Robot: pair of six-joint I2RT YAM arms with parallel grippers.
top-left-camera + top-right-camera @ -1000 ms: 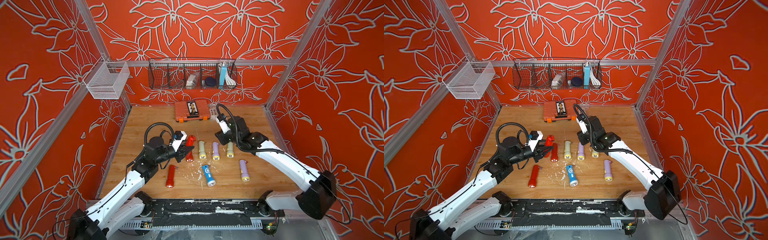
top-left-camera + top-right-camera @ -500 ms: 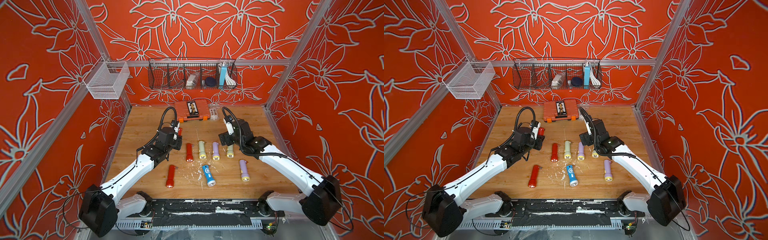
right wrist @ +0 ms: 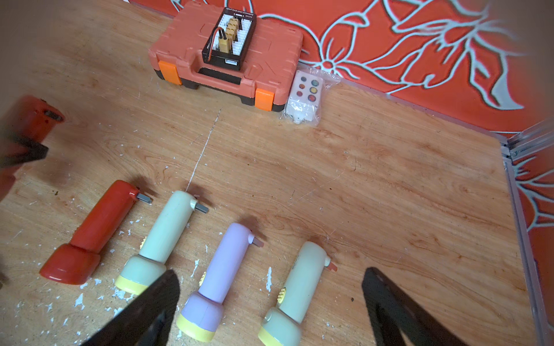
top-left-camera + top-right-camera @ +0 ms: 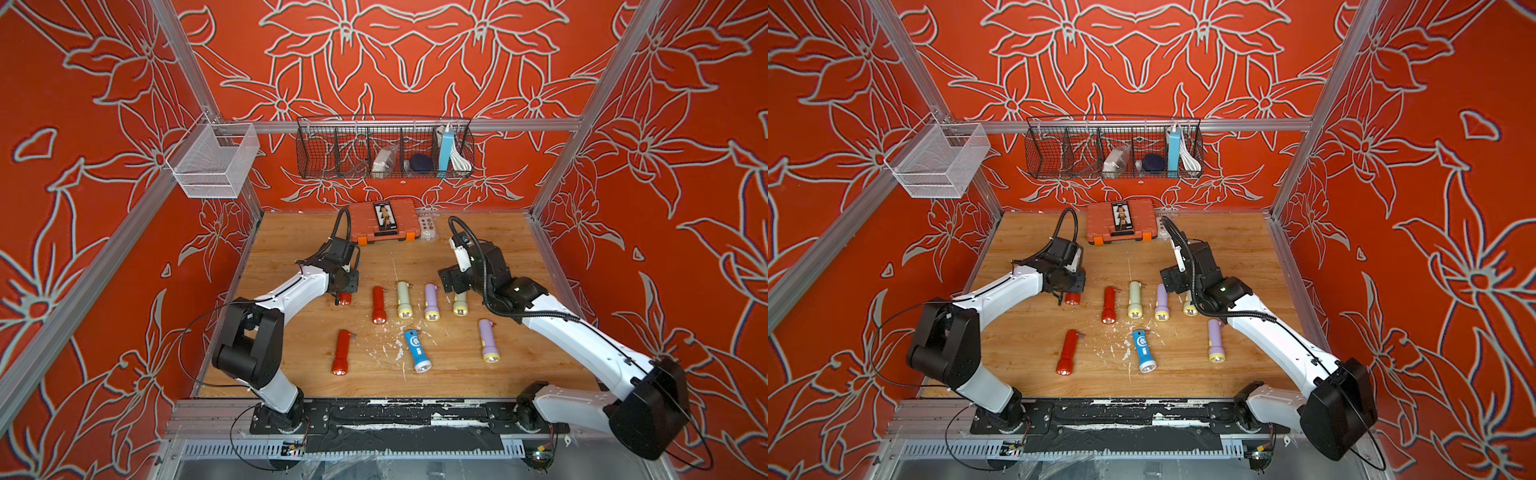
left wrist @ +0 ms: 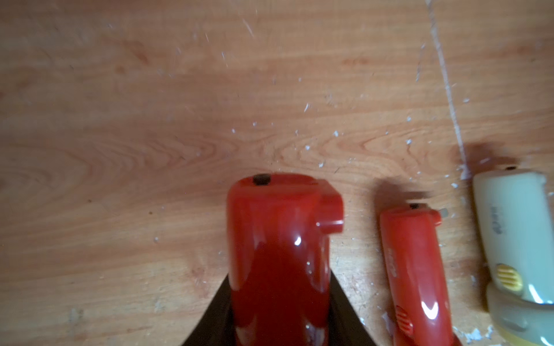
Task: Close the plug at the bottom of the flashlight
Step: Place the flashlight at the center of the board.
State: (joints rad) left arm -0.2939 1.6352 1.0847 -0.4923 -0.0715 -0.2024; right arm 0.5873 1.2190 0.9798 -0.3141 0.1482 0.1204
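Note:
My left gripper (image 5: 278,299) is shut on a red flashlight (image 5: 278,239), black fingers (image 5: 215,317) pressed on both its sides. Its plug (image 5: 329,209) lies folded against the rear end. In both top views this flashlight (image 4: 344,298) (image 4: 1072,298) sits low at the left end of the row, mostly hidden under the left gripper (image 4: 347,286). Whether it rests on the table I cannot tell. My right gripper (image 3: 269,299) (image 4: 451,286) stands wide open above a pale green flashlight (image 3: 299,278) (image 4: 459,305), holding nothing.
Flashlights lying in the row: red (image 4: 378,304), green (image 4: 403,299), purple (image 4: 431,301), plugs sticking out. Nearer the front lie a red (image 4: 341,352), a blue (image 4: 417,351) and a purple one (image 4: 487,340). An orange case (image 4: 383,220) and bagged remote (image 4: 427,227) sit at the back.
The left arm carried the red flashlight away from the right gripper and lowered it at the row's left end. The right gripper opened wide and drew back over the pale green flashlight.

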